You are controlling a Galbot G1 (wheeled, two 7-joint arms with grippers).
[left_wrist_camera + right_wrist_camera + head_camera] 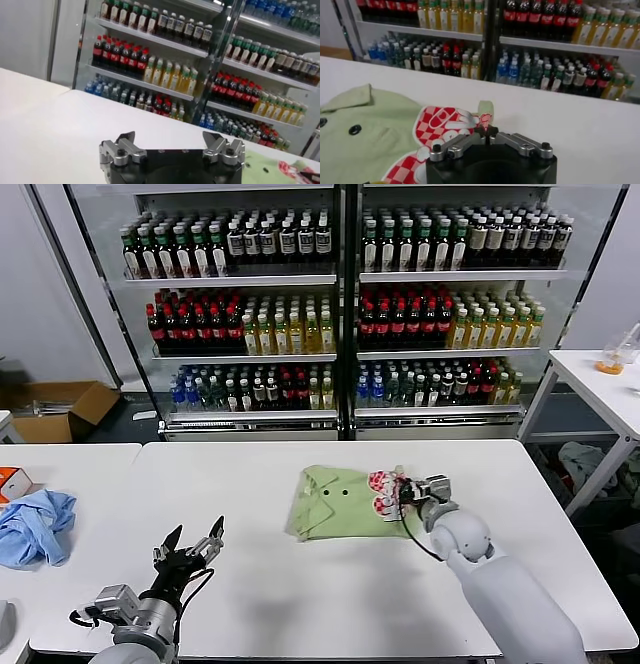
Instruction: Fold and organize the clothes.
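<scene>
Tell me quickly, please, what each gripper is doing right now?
Left gripper: jaws open, holding nothing, above the table's near left part.
Right gripper: jaws shut on the pale green shirt at its printed edge.

Bright, even overhead light, soft shadows on the white table (300,584), blurred wrist-view backgrounds.

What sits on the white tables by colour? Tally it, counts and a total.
Pale green: 1, the shirt, with the right pincer shut on its edge.
Light blue: 1, the cloth.
Orange: 1, the small box.
Clear: 1, the cup.
Grey-white: 1, the object at the left table's near edge.
Total: at least 5.
</scene>
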